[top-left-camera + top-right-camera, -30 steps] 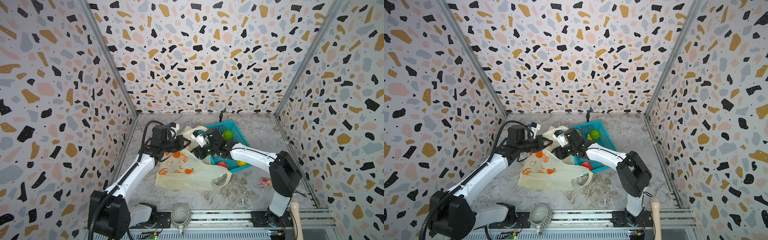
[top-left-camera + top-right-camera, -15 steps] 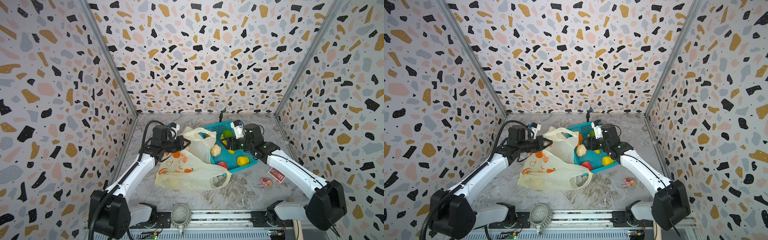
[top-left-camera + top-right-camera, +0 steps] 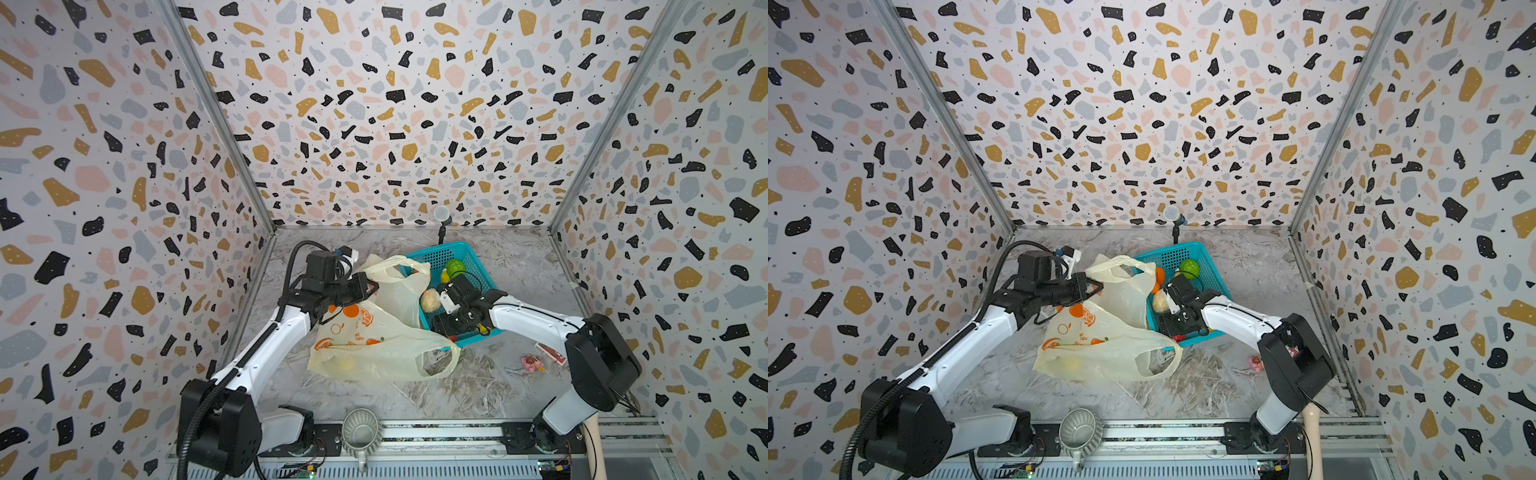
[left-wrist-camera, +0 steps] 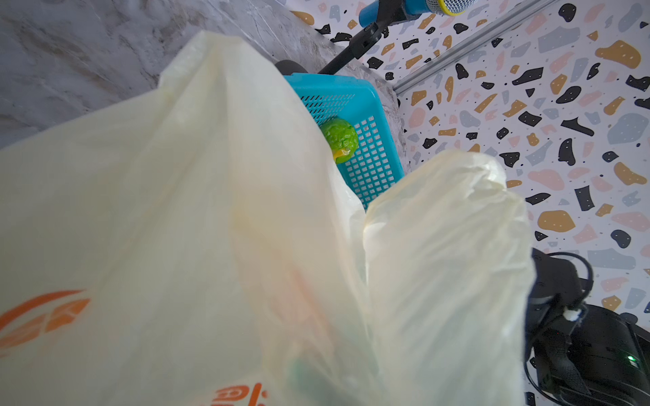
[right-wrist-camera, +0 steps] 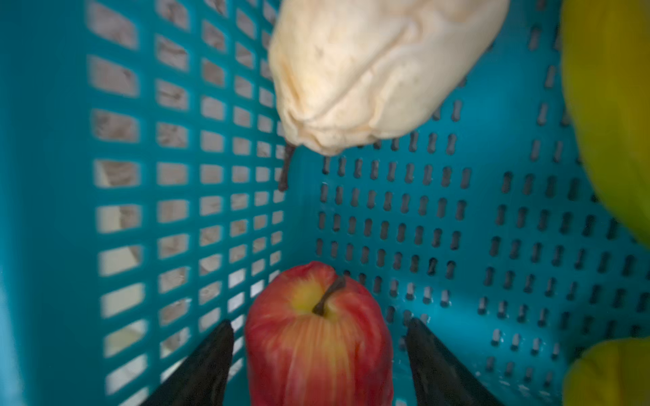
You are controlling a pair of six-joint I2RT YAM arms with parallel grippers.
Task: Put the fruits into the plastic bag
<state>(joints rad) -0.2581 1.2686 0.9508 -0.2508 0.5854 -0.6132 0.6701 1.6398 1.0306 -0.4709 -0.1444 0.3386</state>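
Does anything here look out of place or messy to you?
Two small things lie loose on the table, to the right of the teal basket and apart from it: a pink item, too small to identify, and a red packet. A grey cup also sits on the front rail, off the table.

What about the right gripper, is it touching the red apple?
Apart. In the right wrist view, basket shows between the red apple and both right gripper fingers.
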